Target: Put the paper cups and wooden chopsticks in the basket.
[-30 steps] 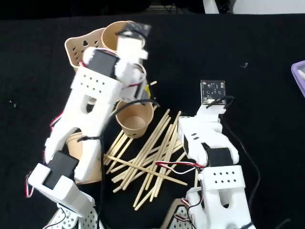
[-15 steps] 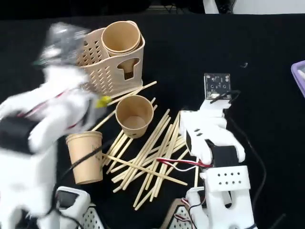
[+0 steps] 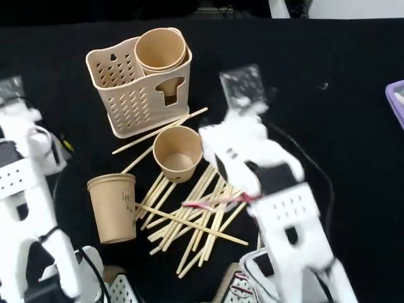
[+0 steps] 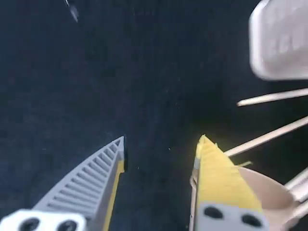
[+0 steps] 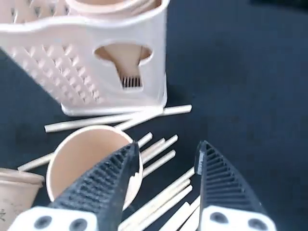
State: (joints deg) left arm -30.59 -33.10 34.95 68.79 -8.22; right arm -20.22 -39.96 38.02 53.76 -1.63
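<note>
Right gripper point(image 5: 167, 147) hangs with its jaws spread and nothing between them, above the far edge of the chopsticks point(image 3: 196, 214). One jaw hangs over the rim of the open cup point(image 3: 178, 153). That cup stands mouth up just near the basket point(image 3: 136, 95). It lies slightly left of this gripper, so I judge the right arm the nearer one for it.

The chopsticks lie in a loose, crossed heap, with their long axes mostly running from near-left to far-right. Two stray sticks rest against the basket's foot. A grasp on any of them would likely need the jaws turned across that diagonal.

Left gripper point(image 4: 161, 140) is also spread and empty, over bare cloth at the left of the scene. The second cup point(image 3: 113, 208) lies on its side at the near-left of the heap and seems closer to this arm.

The basket stands upright at the far left, with nested cups point(image 3: 161, 49) already in its right compartment. Its left compartment looks free.

The black table point(image 3: 328, 50) is flat and matte, and a purple container point(image 3: 396, 101) sits at its right edge.
</note>
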